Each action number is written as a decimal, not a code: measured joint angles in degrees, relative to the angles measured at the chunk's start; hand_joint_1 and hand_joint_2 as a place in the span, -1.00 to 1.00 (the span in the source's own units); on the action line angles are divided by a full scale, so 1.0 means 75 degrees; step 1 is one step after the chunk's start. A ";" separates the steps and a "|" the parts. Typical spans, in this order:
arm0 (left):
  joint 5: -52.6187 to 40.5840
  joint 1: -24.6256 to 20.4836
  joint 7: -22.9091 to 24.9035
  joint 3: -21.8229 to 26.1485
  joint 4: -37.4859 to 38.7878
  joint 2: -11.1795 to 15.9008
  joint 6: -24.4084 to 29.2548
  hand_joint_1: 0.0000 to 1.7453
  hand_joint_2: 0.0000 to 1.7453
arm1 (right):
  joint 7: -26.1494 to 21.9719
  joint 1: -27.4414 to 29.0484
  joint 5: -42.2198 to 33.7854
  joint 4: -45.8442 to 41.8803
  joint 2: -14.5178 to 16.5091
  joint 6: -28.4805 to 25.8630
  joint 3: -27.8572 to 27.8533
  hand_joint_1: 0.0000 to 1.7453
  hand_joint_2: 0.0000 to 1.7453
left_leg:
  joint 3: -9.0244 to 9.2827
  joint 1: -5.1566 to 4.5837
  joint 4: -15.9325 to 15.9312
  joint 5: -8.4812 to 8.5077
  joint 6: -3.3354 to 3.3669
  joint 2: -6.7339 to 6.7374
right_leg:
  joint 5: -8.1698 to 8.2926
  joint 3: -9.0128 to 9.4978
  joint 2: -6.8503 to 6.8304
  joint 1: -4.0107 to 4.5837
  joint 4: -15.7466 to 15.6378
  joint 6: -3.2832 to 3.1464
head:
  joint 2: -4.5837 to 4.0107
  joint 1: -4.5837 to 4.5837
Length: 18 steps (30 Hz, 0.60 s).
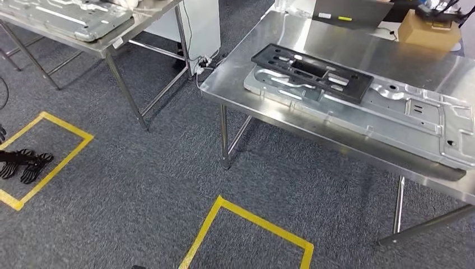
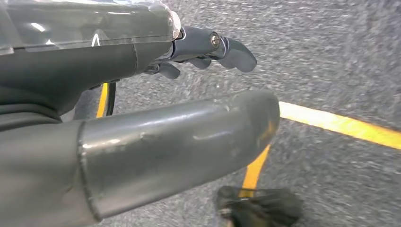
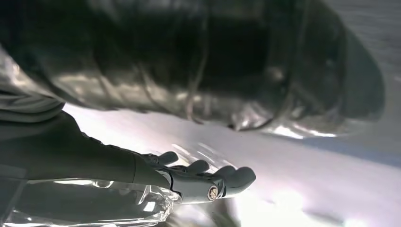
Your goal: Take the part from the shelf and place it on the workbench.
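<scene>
Hanging empty, left robot hand (image 2: 208, 49) fingers loosely apart above carpet (image 2: 331, 56).

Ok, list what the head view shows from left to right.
Left robot hand above the yellow floor square → far steel table → black part on the silver panel → cardboard box.

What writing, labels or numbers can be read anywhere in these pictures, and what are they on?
Nothing here can be read.
White label on the black part, at its far end: too small and blurred to read.
Yellow sticker on the dark laptop: no legible text.
White tag on the edge of the left steel table: too small to read.
Cardboard box: no print visible.
Yellow floor tape: plain lines, no lettering.
</scene>
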 joint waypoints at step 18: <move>-0.0228 -0.0031 -0.0077 0.0050 -0.0006 0.0015 -0.0035 -1.00 -1.00 | 0.3747 -0.0769 -0.0689 0.2175 0.0005 0.2076 -0.2258 -1.00 -1.00 | 0.0819 -0.0022 -0.2203 0.1091 0.0390 -0.0119 | -0.0404 -0.0697 0.0146 -0.0120 0.2199 0.0467 | -0.0003 0.0017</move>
